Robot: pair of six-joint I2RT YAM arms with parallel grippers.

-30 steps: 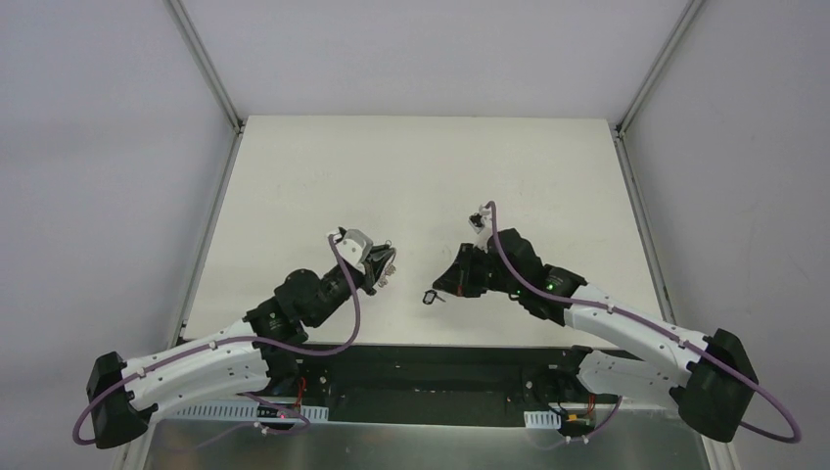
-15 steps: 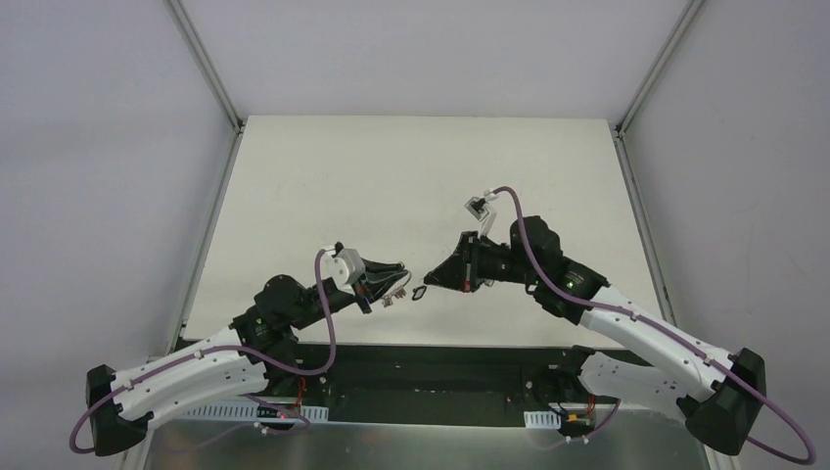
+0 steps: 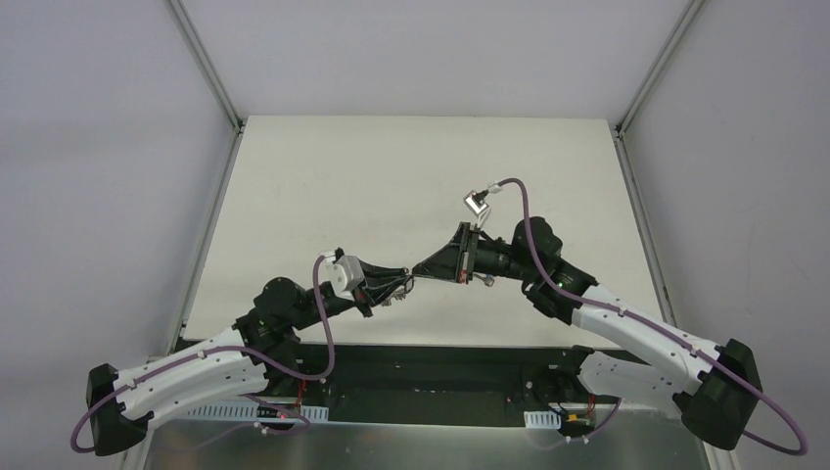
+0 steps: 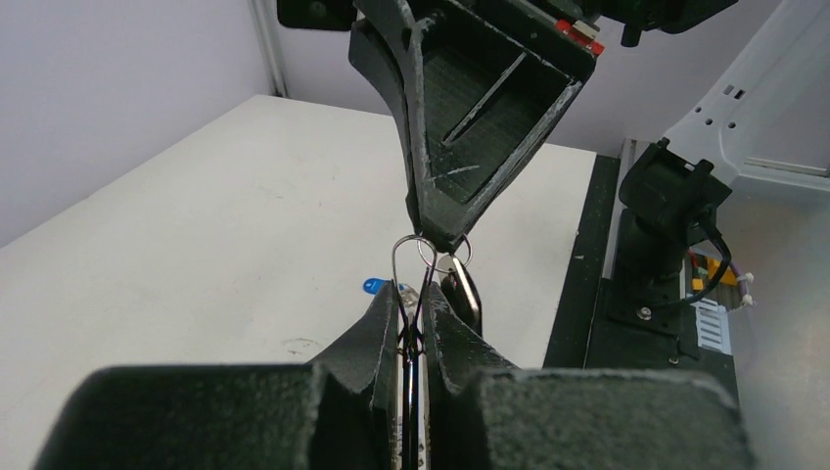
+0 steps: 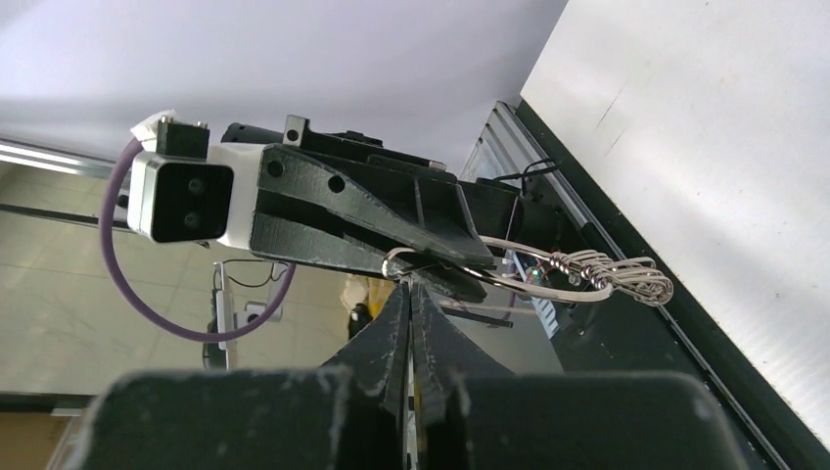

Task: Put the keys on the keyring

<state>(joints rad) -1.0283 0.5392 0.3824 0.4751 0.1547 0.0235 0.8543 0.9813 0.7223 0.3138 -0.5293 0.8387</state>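
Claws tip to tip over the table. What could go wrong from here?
The left claw pinches the keyring by thin wire only; a push from the right claw could swivel it in the grip.
The black key hangs from the very tip of the right claw, so it may slip and drop.
The tips nearly touch; a small error could knock them together.

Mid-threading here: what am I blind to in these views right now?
Blue key: left wrist view, only a sliver shows past the left hand.
Black key: whether it is on the keyring yet; the right hand tip covers the join.
Right wrist view: its own fingers hide what they hold.
Top view: keys and keyring too small.
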